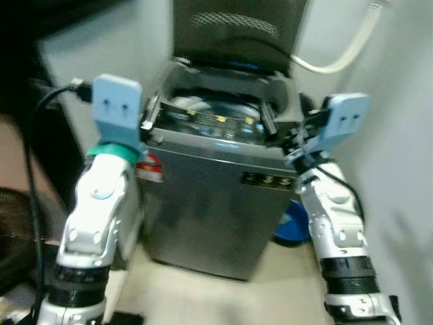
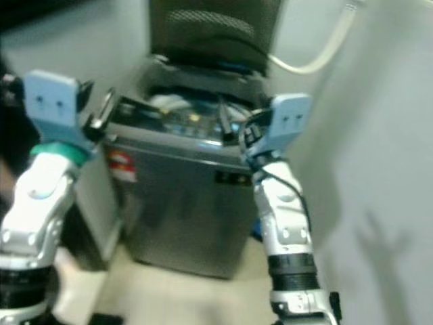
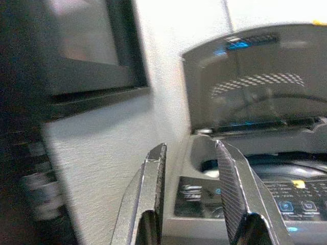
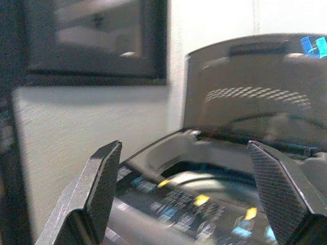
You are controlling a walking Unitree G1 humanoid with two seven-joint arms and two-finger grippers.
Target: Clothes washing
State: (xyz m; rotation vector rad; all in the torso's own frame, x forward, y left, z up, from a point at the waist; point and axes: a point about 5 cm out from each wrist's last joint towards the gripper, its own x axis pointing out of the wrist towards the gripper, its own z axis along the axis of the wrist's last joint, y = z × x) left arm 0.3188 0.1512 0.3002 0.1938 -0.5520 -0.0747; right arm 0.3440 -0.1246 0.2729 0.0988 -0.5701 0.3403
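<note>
While the robot stood right in front of it, the washer point(image 1: 216, 203) sat against the wall with its lid point(image 1: 237, 30) flipped up. Left end effector point(image 3: 191, 171) hovered by the washer's left top corner, fingers a narrow gap apart, holding nothing. Right end effector point(image 4: 186, 168) was up at the right corner, spread wide and empty. A hose point(image 1: 345, 47) ran up the wall.

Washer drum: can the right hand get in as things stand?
Probably yes. The washer lid stands upright, leaving the top opening free, and the right hand is open, raised at the front rim with nothing between it and the drum.
</note>
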